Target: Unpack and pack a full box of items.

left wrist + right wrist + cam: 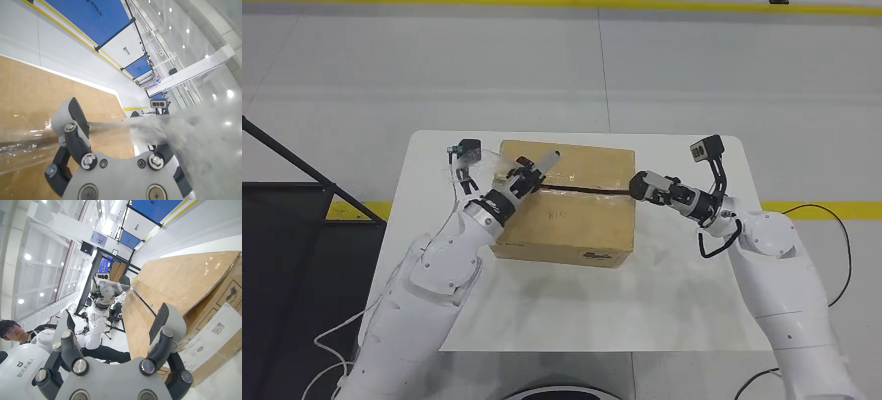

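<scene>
A brown cardboard box (562, 215) lies on the white table (672, 300), its top flaps closed along a dark seam (587, 187). My left gripper (527, 178) hovers over the box's left end. A crumpled strip of clear tape (170, 128) clings across it and hides one finger; the finger (77, 115) that shows stands wide, so the gripper looks open. From the right wrist view the left gripper (107, 285) appears wrapped in tape (111, 282). My right gripper (115, 313) is open at the box's right end (179, 279), level with the seam, holding nothing.
A white shipping label (213, 330) is stuck on the box's right end face. Clear tape still glistens on the box top (28, 147). Bare table lies in front of the box (572, 310). A black stand (282, 160) rises left of the table.
</scene>
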Tool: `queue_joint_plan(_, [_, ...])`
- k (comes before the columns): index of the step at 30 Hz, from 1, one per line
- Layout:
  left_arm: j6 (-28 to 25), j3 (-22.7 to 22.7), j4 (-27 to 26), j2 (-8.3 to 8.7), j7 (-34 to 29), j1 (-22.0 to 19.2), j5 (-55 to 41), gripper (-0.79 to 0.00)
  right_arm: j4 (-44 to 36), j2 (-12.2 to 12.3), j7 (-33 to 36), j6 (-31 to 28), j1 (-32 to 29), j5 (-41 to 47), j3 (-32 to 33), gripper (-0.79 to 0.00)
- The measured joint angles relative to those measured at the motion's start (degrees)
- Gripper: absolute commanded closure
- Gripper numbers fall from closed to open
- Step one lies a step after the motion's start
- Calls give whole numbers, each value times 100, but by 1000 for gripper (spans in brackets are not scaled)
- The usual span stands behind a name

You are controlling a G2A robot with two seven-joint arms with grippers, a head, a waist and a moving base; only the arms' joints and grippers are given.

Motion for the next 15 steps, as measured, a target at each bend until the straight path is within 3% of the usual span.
queue_joint_plan(15, [142,440,222,-56,-83,-217,1018,-785,141,32,57,-111,-9,130,53,-785])
